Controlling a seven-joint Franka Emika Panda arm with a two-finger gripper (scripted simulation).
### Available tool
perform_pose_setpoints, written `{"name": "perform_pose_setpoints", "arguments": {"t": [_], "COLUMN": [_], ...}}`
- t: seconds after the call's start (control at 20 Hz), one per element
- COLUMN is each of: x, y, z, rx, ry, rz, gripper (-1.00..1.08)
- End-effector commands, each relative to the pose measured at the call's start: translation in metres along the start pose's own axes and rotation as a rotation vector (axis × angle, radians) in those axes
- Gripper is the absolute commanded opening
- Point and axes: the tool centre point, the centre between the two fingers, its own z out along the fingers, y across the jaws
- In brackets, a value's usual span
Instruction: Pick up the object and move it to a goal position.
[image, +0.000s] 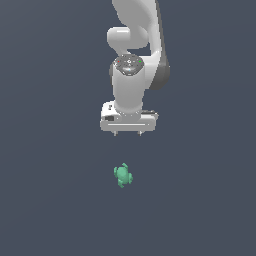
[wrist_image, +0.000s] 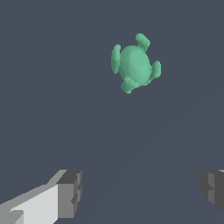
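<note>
I see gripper (image: 128, 133) at frame centre in exterior view, fingers spread wide, nothing between them. Object (image: 122, 175), teal-green knobby figure, lies on dark grey floor (image: 50, 200) lower centre, directly below gripper, apart from it. Wrist view: object (wrist_image: 134, 64) well clear of fingertips (wrist_image: 70, 192).

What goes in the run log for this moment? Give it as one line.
phase: approach | gripper: open, empty, apart from object | teal figure: on the surface, not grasped | goal: not visible
</note>
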Motion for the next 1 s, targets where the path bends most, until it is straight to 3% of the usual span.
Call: {"name": "perform_pose_setpoints", "arguments": {"t": [0.0,0.5,0.95], "x": [0.000,0.001,0.009], "y": [0.000,-0.022,-0.020], "z": [0.000,-0.007,-0.004], "rx": [0.000,0.013,0.012], "ry": [0.000,0.006,0.006], "rz": [0.000,-0.057,-0.080], "gripper": [1.00,1.00,1.00]}}
